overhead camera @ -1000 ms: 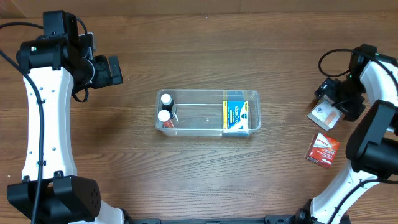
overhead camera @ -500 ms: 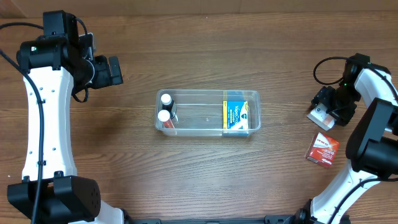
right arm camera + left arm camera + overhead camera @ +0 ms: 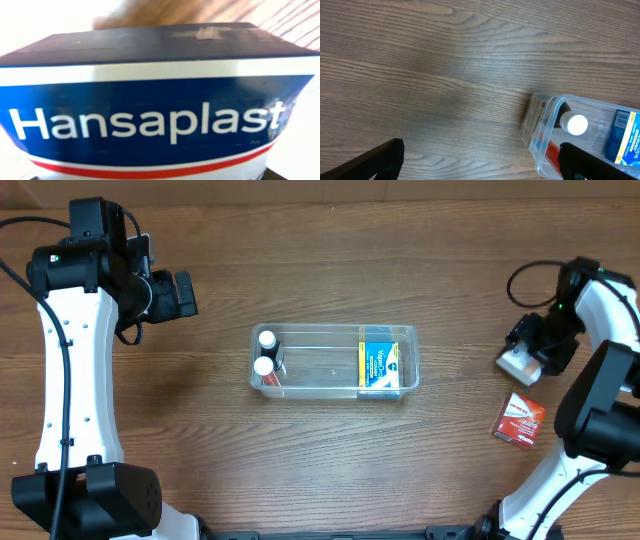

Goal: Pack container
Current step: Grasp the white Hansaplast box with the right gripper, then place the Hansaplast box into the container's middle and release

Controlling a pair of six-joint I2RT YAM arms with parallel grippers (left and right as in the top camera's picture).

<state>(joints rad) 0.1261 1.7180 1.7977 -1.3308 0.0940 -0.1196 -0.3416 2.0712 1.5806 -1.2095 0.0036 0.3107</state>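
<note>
The container point(image 3: 335, 328) is a clear shallow tub at the table's middle. It holds two white-capped bottles point(image 3: 266, 338) at its left end and a blue box point(image 3: 380, 365) at its right end. Its left end shows in the left wrist view point(image 3: 540, 125). My left gripper point(image 3: 180, 293) is open and empty, over bare wood to the far left of the tub. My right gripper point(image 3: 535, 345) is at the far right, closed around a white and blue Hansaplast box point(image 3: 513, 363), which fills the right wrist view point(image 3: 155, 120).
A red and white box point(image 3: 519, 421) lies on the table just in front of the right gripper. Cables loop behind the right arm. Wood table surface surrounds the tub on all sides.
The right gripper shifted slightly left, then back, and the Hansaplast box moved and tilted with it. The left arm and the tub have not moved.
</note>
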